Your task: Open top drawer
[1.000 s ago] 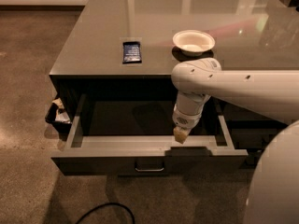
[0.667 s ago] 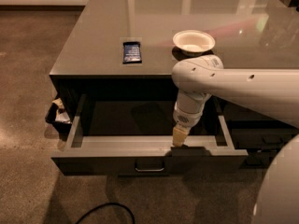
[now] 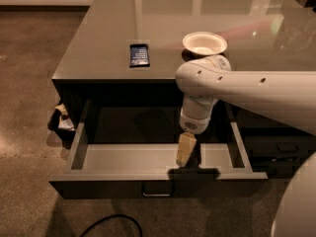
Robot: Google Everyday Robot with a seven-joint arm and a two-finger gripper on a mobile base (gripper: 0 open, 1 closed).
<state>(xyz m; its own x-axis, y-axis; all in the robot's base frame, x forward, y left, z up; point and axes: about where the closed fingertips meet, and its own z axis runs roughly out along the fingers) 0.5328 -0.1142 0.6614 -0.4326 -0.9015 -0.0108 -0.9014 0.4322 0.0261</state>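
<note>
spanning the upper half of the view: counter (image 3: 98,58), dark glossy top, its front edge over the open cavity.

arm (image 3: 256,90): white, entering from the right edge and crossing above the counter's front edge. its wrist turns straight down, likely so that the tool can drop into the drawer from above.

drawer (image 3: 128,158): the top one, drawn well out of the counter toward the camera, with its front panel near the lower edge of the view. the shallow grey interior is exposed and bare apart from the tool. judged from this, the opening is largely done.

side drawers (image 3: 286,149): shorter fronts at the right edge, flush and closed.

bowl (image 3: 204,43): pale, upright, near the counter's front edge just behind the arm's elbow. it is clear of the drawer's path.

gripper (image 3: 186,149): tan, hanging inside the drawer right of centre, close behind the front panel. it is probably placed there to drag the panel outward from within rather than by the handle. whether it is spread or pressed together cannot be told.

packet (image 3: 139,55): flat, dark blue, lying on the counter left of the bowl.

handle (image 3: 157,190): small loop at the centre of the front panel, untouched.

cable (image 3: 108,223): black loop on the floor below the drawer, a possible snag for the base.
</note>
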